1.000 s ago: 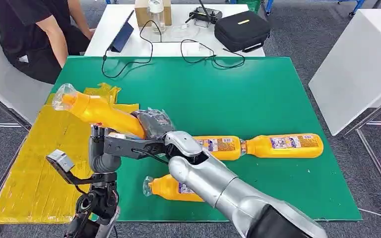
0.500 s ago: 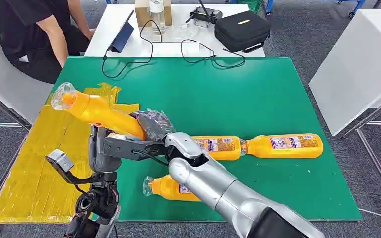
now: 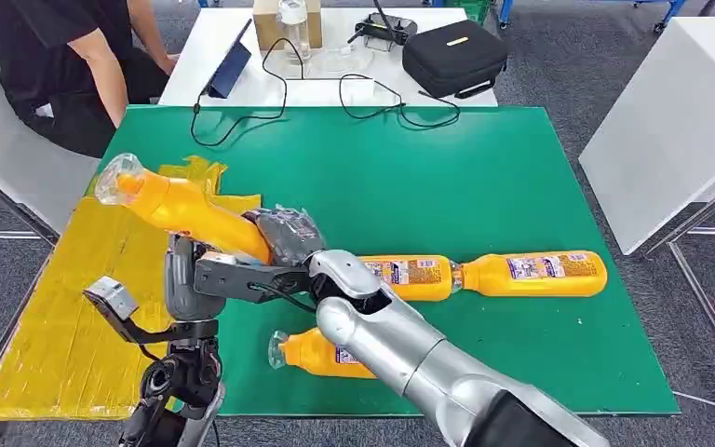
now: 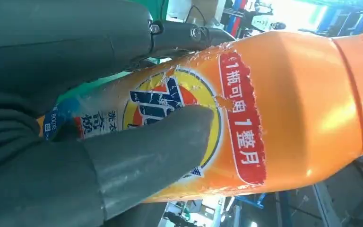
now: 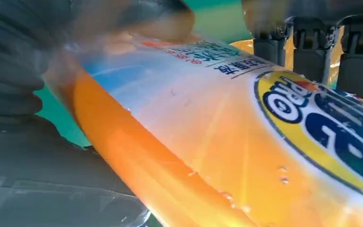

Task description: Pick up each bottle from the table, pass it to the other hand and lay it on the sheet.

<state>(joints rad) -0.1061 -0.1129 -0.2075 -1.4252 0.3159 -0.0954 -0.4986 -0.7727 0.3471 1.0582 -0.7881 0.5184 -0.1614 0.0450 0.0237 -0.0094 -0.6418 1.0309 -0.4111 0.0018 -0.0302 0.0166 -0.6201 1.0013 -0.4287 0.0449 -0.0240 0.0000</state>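
Head view | both robot hands, left [image 3: 186,279] and right [image 3: 284,244], grip raised bottle [image 3: 182,207] | three bottles [image 3: 484,275] on green table [image 3: 410,168]

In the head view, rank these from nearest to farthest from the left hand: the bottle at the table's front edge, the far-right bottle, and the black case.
1. Front-edge bottle: just right of the left hand, partly hidden under the right arm.
2. Far-right bottle: lying across the green table's right side.
3. Black case: on the white table beyond.
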